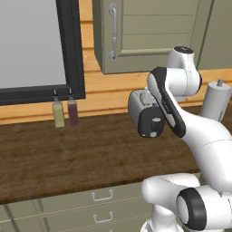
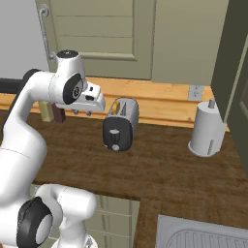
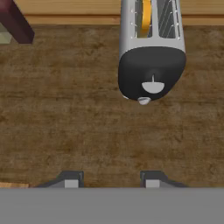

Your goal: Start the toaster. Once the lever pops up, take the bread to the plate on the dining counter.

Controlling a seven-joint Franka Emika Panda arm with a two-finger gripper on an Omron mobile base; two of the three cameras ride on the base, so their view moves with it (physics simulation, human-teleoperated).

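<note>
Silver-grey toaster (image 3: 151,41) with black end panel holds tan-orange bread (image 3: 145,17).

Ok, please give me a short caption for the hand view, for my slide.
Tool looking down at the toaster on the wooden counter, orange-tan bread in one slot.

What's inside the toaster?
The toaster has two slots on top. An orange-tan slice of bread stands in the left slot. How deep it goes is hidden.
</note>
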